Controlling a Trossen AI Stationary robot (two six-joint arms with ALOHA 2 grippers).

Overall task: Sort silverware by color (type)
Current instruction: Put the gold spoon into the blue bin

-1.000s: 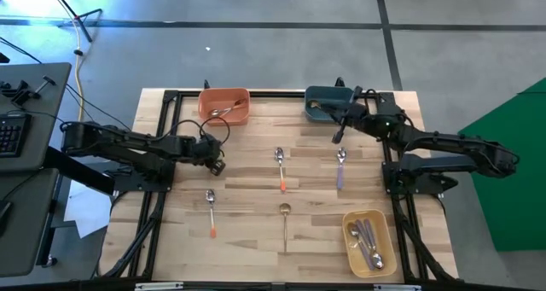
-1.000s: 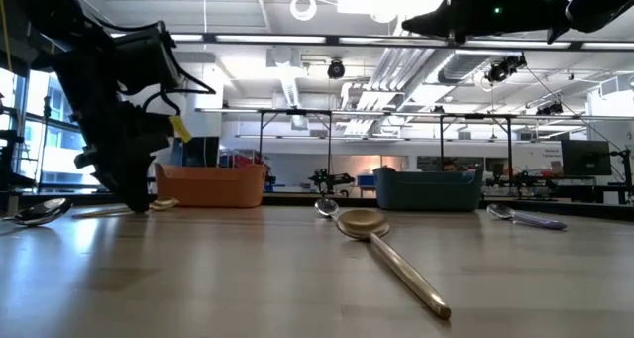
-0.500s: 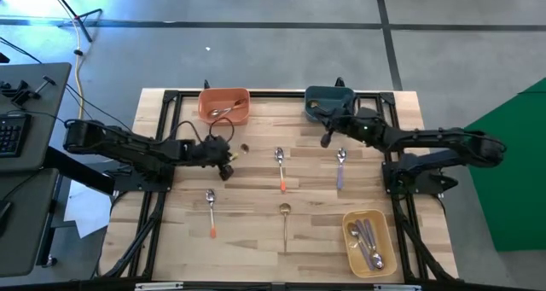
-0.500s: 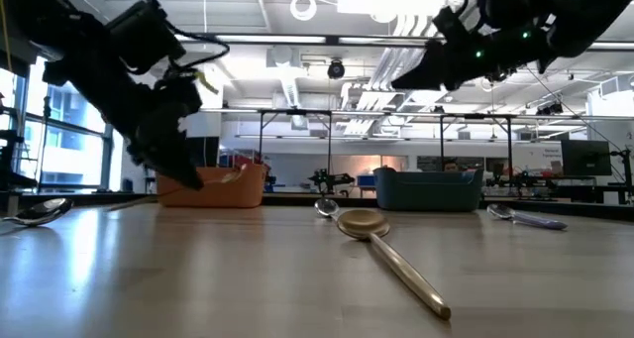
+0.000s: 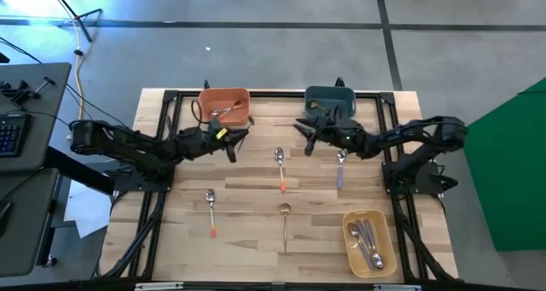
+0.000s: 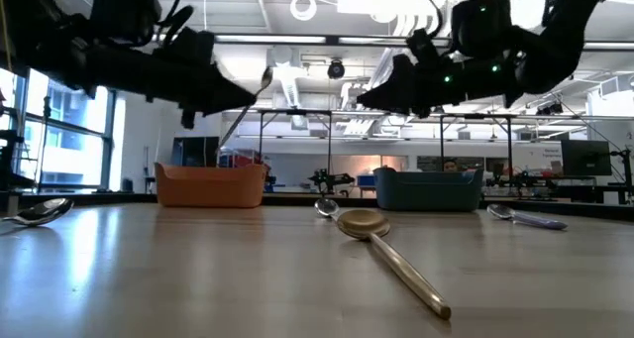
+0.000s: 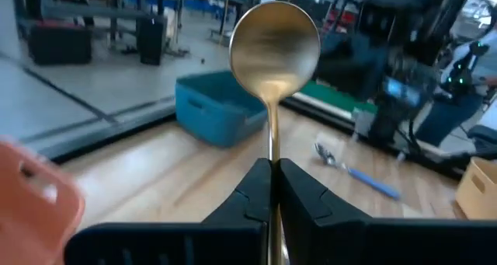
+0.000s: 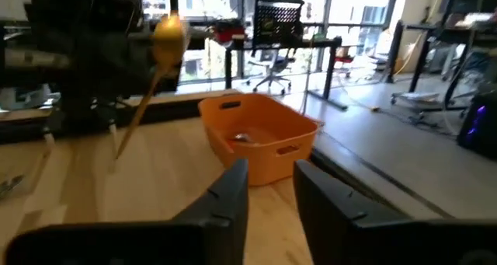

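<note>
— 3 bins?
— Yes: coral bin (image 5: 224,104) far left with 2 spoons; teal bin (image 5: 328,101) far; yellow bin (image 5: 368,242) near right, several purple-handled spoons.
— Grippers?
— Left gripper (image 7: 271,189) clenches a gold spoon (image 7: 273,47) aloft near the coral bin; right gripper (image 8: 269,183) is released, empty.

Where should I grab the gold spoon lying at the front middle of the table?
Take the gold spoon by its thin handle, about midway, with the pincer coming straight down from above. It lies flat, apart from the other spoons, its bowl toward the bins, so fingers can straddle the handle sideways.
</note>
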